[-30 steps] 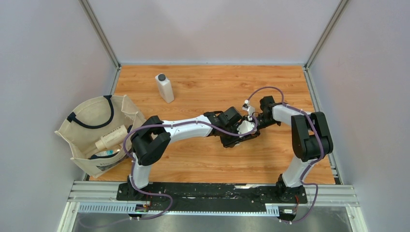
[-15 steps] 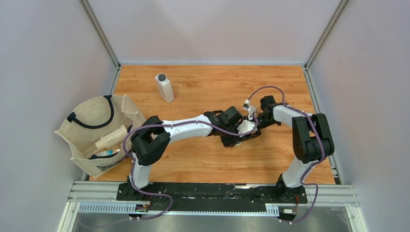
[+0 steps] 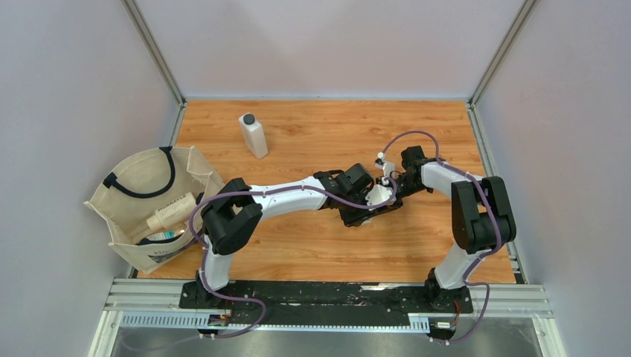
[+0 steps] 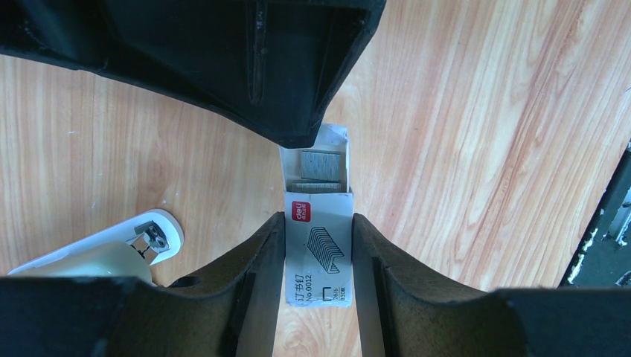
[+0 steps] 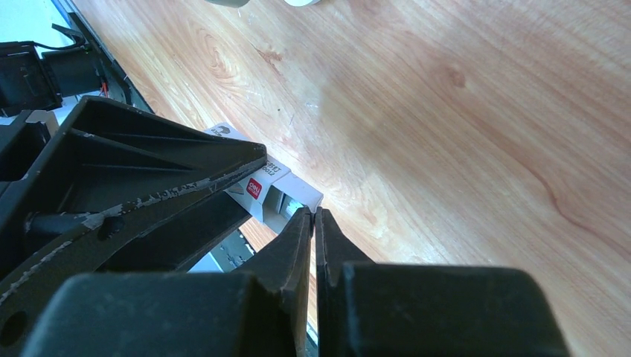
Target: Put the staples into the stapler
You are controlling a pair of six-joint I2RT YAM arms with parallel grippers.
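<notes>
The staples box (image 4: 318, 249), white with a red logo and a staple drawing, is pinched between my left gripper's fingers (image 4: 257, 282) just above the wood. Its inner tray (image 4: 325, 165) is slid out at the far end, and grey staple strips show inside. My right gripper (image 5: 313, 217) is shut, its tips touching the end of that tray (image 5: 298, 195); I cannot tell whether they pinch its edge. The white stapler (image 4: 111, 249) lies on the table left of the box. In the top view both grippers meet at mid-table, the left gripper (image 3: 370, 208) beside the right gripper (image 3: 388, 195).
A white bottle with a dark cap (image 3: 254, 135) stands at the back left. A canvas tote bag (image 3: 126, 195) holding bottles sits at the left edge. Grey walls enclose the table on three sides.
My right gripper's jaws have closed at the end of the pulled-out tray. The left gripper has kept its hold on the box, and both arms have barely shifted.
</notes>
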